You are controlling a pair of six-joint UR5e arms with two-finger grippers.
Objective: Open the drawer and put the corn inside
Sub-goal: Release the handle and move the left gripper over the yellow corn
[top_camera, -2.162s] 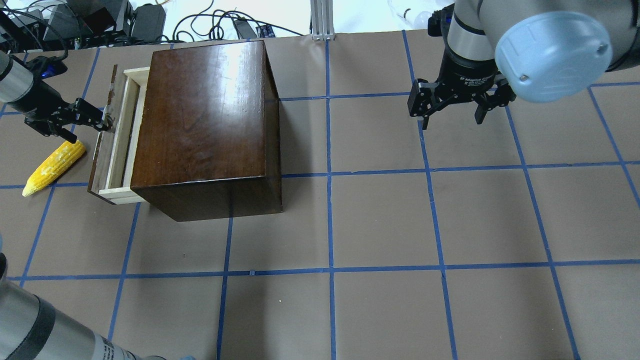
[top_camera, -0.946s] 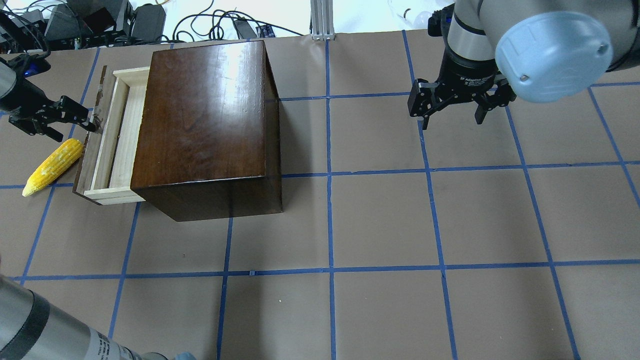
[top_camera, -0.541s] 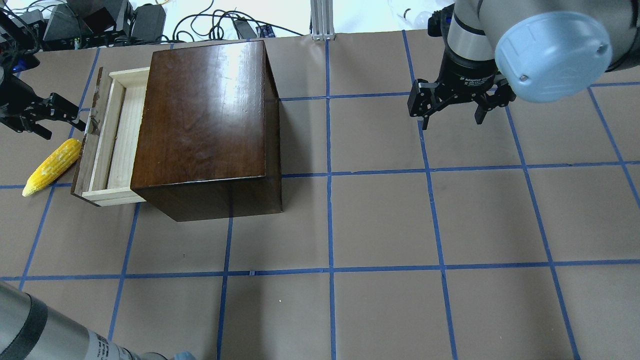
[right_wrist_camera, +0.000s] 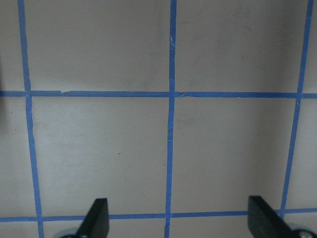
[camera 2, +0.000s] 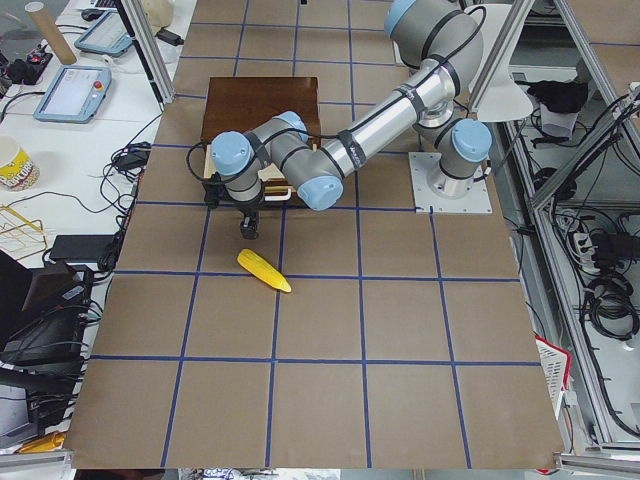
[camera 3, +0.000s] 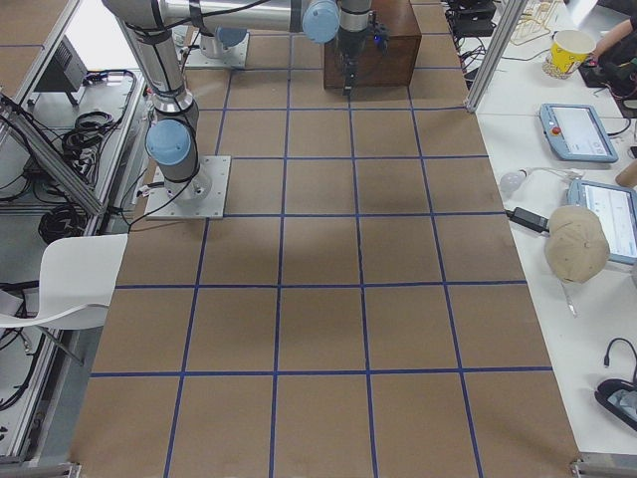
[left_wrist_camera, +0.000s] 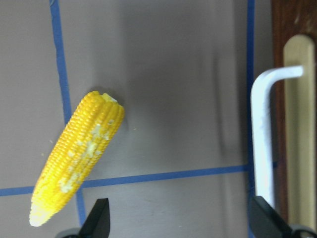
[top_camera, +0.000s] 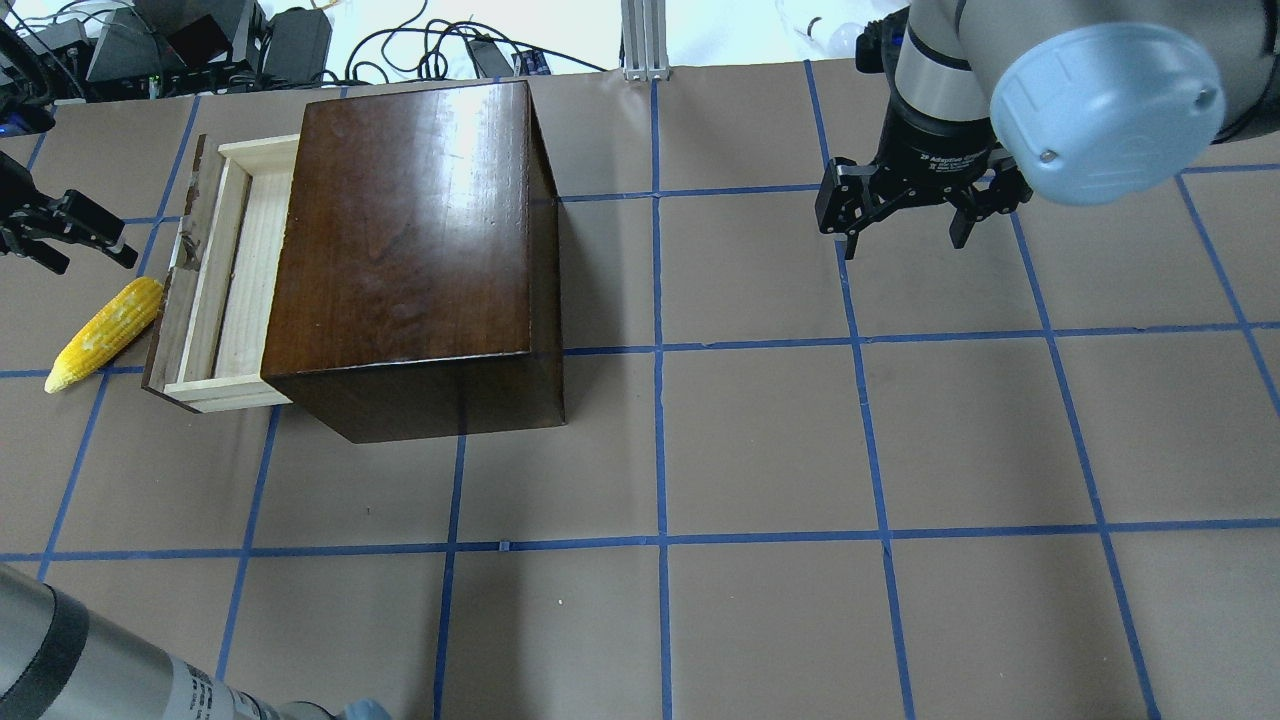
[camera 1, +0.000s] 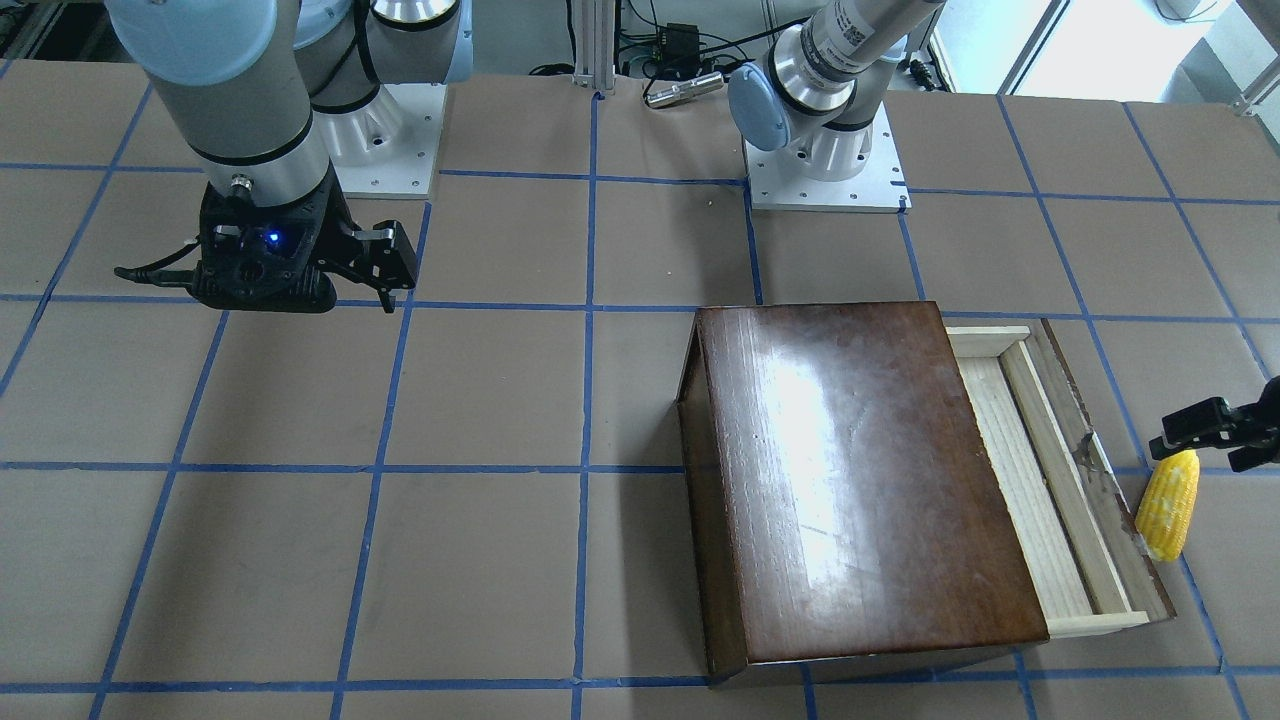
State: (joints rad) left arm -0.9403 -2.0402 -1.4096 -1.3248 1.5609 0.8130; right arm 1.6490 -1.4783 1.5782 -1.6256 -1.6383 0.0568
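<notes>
The drawer (top_camera: 245, 270) of pale wood stands part way out of the left side of the dark-brown box (top_camera: 405, 220); it also shows in the front view (camera 1: 1040, 490). Its tray holds nothing that I can see. The yellow corn (top_camera: 105, 335) lies on the table just left of the drawer's dark front panel (left_wrist_camera: 292, 124), and shows in the front view (camera 1: 1168, 505) and the left wrist view (left_wrist_camera: 77, 156). My left gripper (top_camera: 95, 258) is open and empty, just beyond the corn's blunt end and apart from the white drawer handle (left_wrist_camera: 262, 139). My right gripper (top_camera: 905, 235) is open and empty, far to the right.
The table is brown paper with a grid of blue tape (top_camera: 660, 440). Cables and electronics (top_camera: 200, 40) lie beyond the far edge. The box (camera 1: 860, 480) sits in the left half, near the far edge.
My left gripper pulled the drawer further out by its handle, then let go and drew back to the left. The corn and the right arm have not moved.
</notes>
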